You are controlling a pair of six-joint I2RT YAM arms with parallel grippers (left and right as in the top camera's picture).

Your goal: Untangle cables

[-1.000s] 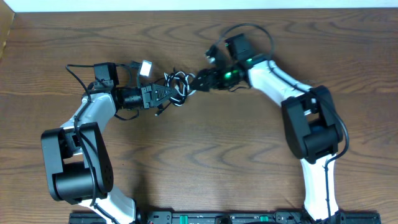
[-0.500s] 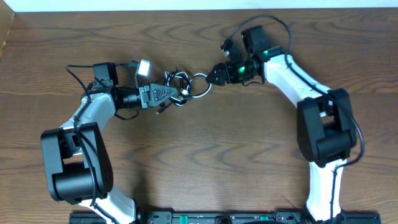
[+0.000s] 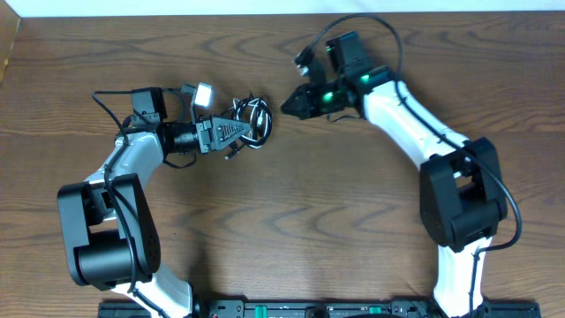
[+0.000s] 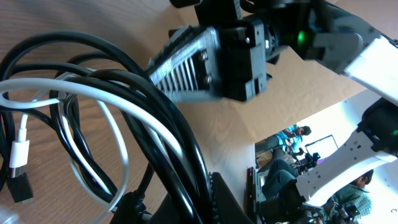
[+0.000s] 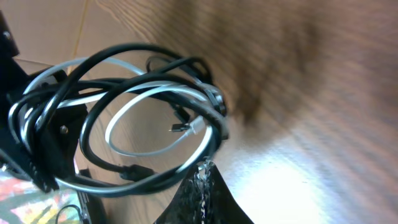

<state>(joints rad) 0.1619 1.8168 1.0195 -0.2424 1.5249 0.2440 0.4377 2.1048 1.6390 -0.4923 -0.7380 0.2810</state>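
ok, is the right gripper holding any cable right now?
No, overhead shows the right gripper shut, with a gap between it and the cables.

The cables (image 4: 168, 124), several black and 1 white, loop out from the left gripper (image 4: 180, 199) clamping them.

- Tangle of thin black and white cords (image 3: 252, 119): too small in the overhead view to follow single strands or count the black ones.
- Left gripper, black plastic (image 4: 180, 202): in the left wrist view, mostly buried under the cord loops and cut by the bottom edge. Pad contact is hidden.
- Right gripper, dark, tapered (image 5: 202, 183): in the right wrist view, only the closed tip shows. The rest is cut off below.
- Brown wood-grain table (image 5: 311, 93): smeared in the right wrist view, grain clear in the overhead view.
- Room beyond the table edge (image 4: 292, 162): figures out of focus.
- Black base rail (image 3: 309, 309): cut by the bottom edge.
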